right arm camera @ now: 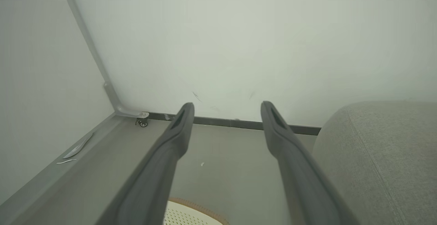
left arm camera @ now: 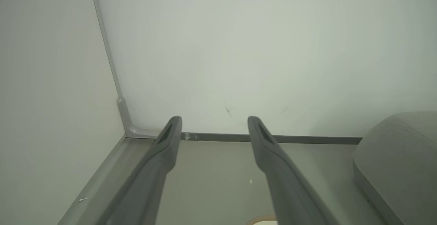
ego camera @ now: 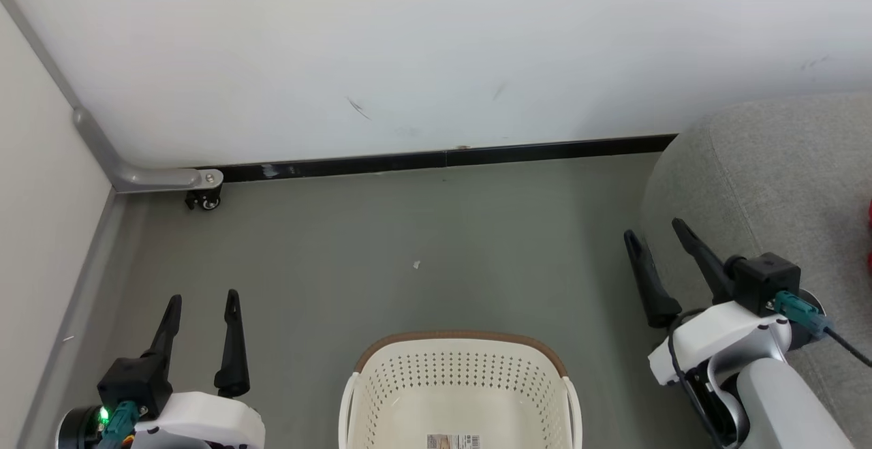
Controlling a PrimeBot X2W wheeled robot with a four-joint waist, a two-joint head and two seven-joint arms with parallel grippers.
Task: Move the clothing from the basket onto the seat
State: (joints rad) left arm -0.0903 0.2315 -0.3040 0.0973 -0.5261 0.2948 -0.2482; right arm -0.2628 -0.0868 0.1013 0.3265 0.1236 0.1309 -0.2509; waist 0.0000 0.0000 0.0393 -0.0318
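The cream basket (ego camera: 463, 367) sits on the grey floor (ego camera: 409, 244) between the robot's two arms, its perforated walls and a label on its bottom in plain sight. The left pincer (ego camera: 204, 296) and the right pincer (ego camera: 654, 228) both hang with fingers spread, holding nothing. A sliver of red at the frame's edge, on the grey seat (ego camera: 770, 176), may be the clothing (ego camera: 870, 227).
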